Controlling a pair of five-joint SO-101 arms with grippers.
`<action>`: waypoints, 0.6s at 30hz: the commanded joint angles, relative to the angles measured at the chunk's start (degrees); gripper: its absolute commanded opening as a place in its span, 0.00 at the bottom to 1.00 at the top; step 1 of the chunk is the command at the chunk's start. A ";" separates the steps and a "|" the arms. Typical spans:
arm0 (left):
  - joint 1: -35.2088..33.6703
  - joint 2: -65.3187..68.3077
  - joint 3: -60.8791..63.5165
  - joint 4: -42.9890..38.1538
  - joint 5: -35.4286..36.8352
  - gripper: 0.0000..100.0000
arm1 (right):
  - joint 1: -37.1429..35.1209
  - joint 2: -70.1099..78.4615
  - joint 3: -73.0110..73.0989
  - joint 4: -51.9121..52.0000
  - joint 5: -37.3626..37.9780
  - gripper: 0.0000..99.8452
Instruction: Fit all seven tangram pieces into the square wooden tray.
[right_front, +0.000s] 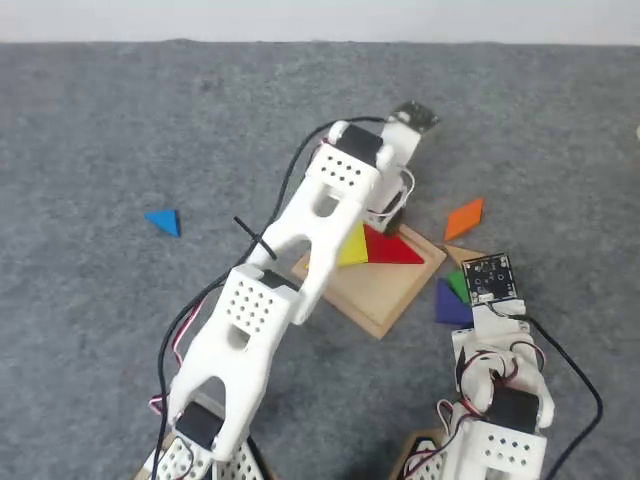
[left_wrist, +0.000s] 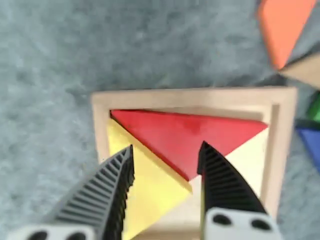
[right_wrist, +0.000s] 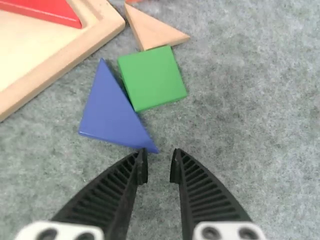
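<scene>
The left pincer (left_wrist: 166, 150) is hanging spread partway, pinching nothing, right over the square wooden tray (left_wrist: 195, 96). A red triangle (left_wrist: 190, 132) and a yellow triangle (left_wrist: 150, 187) are lying inside the tray, touching along one short side. The right pincer (right_wrist: 158, 155) is hovering spread only a little, holding nothing, just beside a corner of the dark blue triangle (right_wrist: 110, 115). A green square (right_wrist: 151, 76) is touching that triangle, and a tan triangle (right_wrist: 152, 32) is lying near it, on the grey worktop (right_wrist: 250, 100). An orange piece (right_front: 464, 217) is sitting near the tray. A light blue triangle (right_front: 162, 221) is lying well apart from it.
</scene>
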 joint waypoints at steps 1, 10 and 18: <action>-3.25 -1.41 -0.48 1.23 -0.26 0.21 | -0.40 -0.84 0.88 0.13 0.70 0.09; -9.05 -1.49 -0.22 2.20 -2.20 0.21 | -0.40 -0.84 0.88 0.04 0.70 0.09; -9.14 -0.79 6.02 0.18 -3.43 0.21 | -0.40 -0.84 0.88 0.04 0.70 0.09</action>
